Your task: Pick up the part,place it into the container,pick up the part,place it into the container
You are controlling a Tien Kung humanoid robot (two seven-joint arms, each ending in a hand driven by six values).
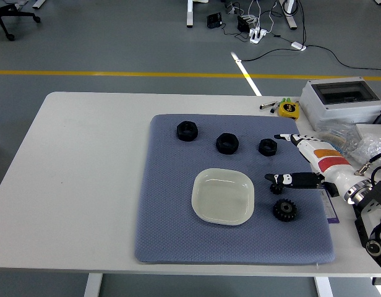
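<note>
Container (pixel 223 196) sits empty on mat (pixel 172 223); right hand (pixel 302 162) spread, holding nothing.

The right arm (pixel 373 213) runs off the right edge and the lower right corner, so only its wrist end shows. The right hand (pixel 302 164) covers part of a small black part (pixel 277 184) beneath its lower finger, and whether finger and part touch cannot be told. The grey box (pixel 342 102) and the clear plastic bags (pixel 363 145) are cut by the right edge. The table (pixel 85 185) loses its near right corner past the right edge. Print on the yellow tape measure (pixel 289 109) is too small to read.
</note>
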